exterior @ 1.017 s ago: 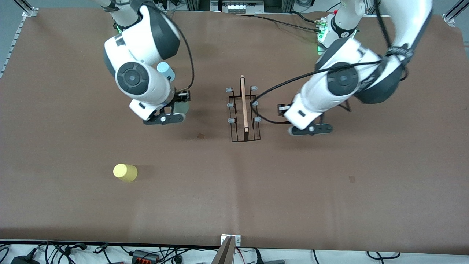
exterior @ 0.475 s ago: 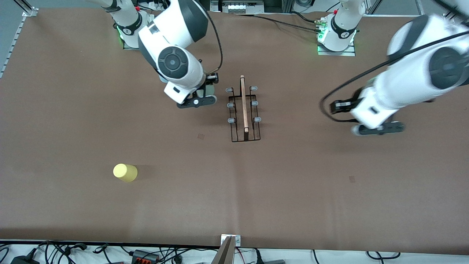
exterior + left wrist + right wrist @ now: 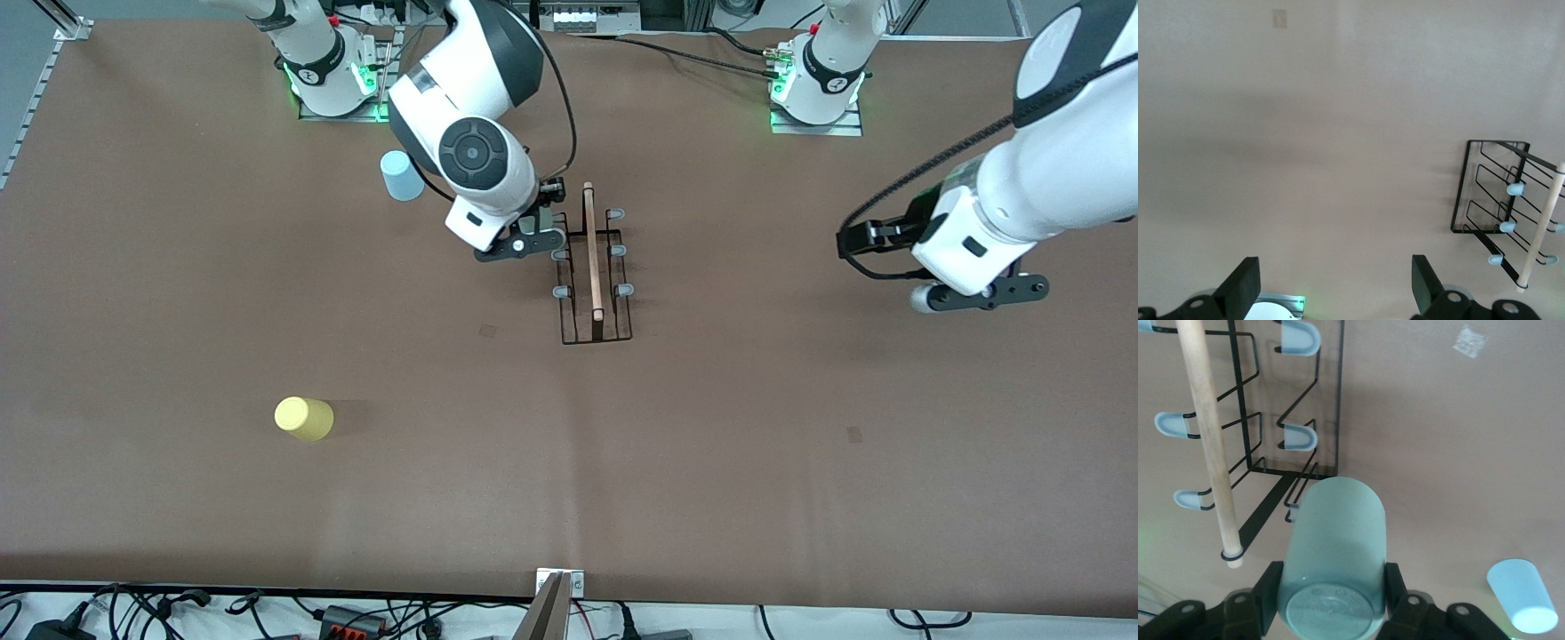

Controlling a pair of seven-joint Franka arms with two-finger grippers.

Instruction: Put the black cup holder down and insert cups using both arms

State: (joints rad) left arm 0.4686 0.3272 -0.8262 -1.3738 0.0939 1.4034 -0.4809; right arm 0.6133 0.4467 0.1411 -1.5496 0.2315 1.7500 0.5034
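Note:
The black cup holder (image 3: 594, 267) stands mid-table, its wooden rod handle pointing at the front camera; it also shows in both wrist views (image 3: 1495, 200) (image 3: 1245, 420). My right gripper (image 3: 532, 238) hangs over the rack's peg row on the right arm's side. In the right wrist view the gripper (image 3: 1331, 587) is shut on the pale green cup (image 3: 1335, 533), held mouth down. The light blue cup (image 3: 402, 175) (image 3: 1523, 595) and the yellow cup (image 3: 303, 418) stand upside down on the table. My left gripper (image 3: 978, 298) (image 3: 1335, 290) is open and empty, over bare table toward the left arm's end.
Both arm bases (image 3: 333, 76) (image 3: 816, 89) with green lights sit along the table edge farthest from the front camera. Cables and a metal post (image 3: 556, 604) line the nearest edge. Small square marks (image 3: 488, 330) (image 3: 854, 434) dot the brown mat.
My right gripper has carried the green cup from beside the blue cup to the rack. The left arm has swung away from the rack toward its end of the table, its jaws opening.

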